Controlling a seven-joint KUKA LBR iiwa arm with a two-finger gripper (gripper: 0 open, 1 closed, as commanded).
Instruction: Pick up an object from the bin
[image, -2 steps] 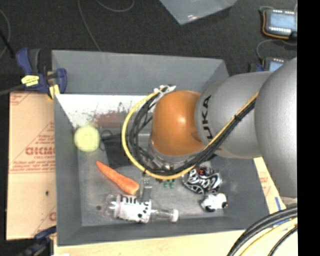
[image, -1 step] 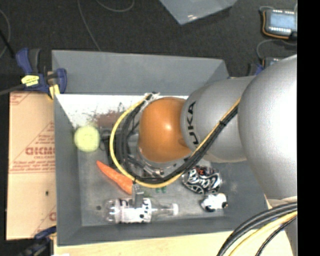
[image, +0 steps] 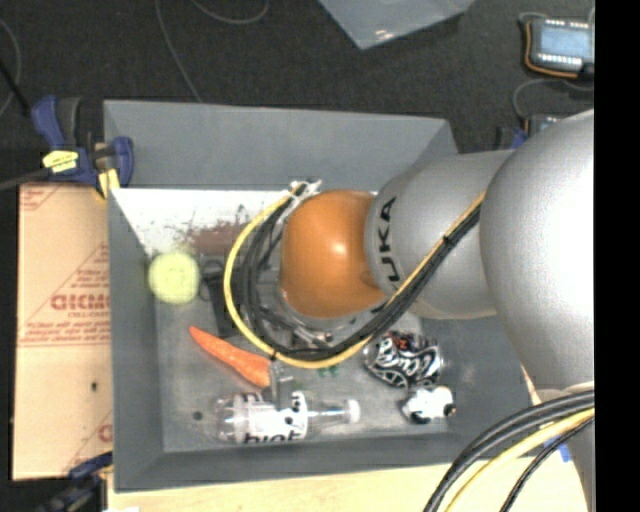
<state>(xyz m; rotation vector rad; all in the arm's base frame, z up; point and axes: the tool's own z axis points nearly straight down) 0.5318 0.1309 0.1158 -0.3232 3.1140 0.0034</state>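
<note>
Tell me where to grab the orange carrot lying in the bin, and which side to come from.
Probably the carrot at mid-length, coming straight down and closing across its narrow width. It lies flat and slanted on the bin floor, tapering toward its upper-left tip, with bare floor along both long sides. The clear bottle lies close below its thick end, so avoid that end.

This is a robotics lab or test cell. A big silver industrial arm (image: 470, 240) marked KUKA reaches in from the right of the frame over a grey metal bin (image: 280, 140) of odd small props. Among them are a yellow-green ball (image: 174, 277) and a toy carrot (image: 232, 354). Black and yellow cables (image: 510, 450) cross the lower right. A handheld device (image: 558, 42) with a lit screen lies on the dark floor at the upper right.
</note>
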